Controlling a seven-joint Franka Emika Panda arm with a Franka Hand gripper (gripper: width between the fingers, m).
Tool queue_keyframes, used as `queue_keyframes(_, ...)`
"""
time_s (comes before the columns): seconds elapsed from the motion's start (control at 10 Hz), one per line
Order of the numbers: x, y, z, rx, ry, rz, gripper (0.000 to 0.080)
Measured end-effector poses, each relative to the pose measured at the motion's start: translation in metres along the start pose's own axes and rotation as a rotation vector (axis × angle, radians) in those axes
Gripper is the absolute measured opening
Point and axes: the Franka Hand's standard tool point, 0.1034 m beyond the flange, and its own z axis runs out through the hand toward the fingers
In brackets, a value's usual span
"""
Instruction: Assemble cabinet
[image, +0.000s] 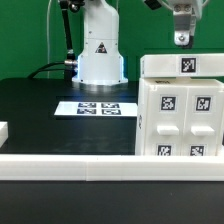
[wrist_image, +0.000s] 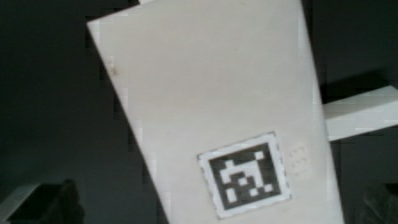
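The cabinet's large white box (image: 180, 120) stands at the exterior view's right, with four tagged panels on the face toward the camera. A white top panel (image: 160, 66) with one tag lies across the top of the box. My gripper (image: 181, 42) hangs just above that panel, near its tag, without touching it. In the wrist view the long white panel (wrist_image: 196, 100) with its tag (wrist_image: 244, 178) runs slantwise below my gripper (wrist_image: 210, 212). Two dark fingers show beside the panel's long edges. The jaws stand wide apart and hold nothing.
The white robot base (image: 100, 55) stands at the back, with cables beside it. The marker board (image: 98, 107) lies on the black table in front of it. A white rail (image: 70, 160) runs along the front edge. A small white piece (image: 3, 130) sits at the left edge.
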Motion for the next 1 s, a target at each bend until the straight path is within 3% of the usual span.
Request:
queue_keyframes(0.2,-0.006,-0.002,0.006,0.006,-0.011,-0.148,0.0797)
queue_keyframes(0.5,-0.012,-0.004,0.015,0.008,-0.017,-0.109,0.0797)
queue_keyframes(0.9,-0.015,-0.003,0.016,0.009,-0.020,-0.088,0.0771)
queue_keyframes(1.0,-0.016,-0.003,0.016,0.009,-0.021,-0.087,0.0593)
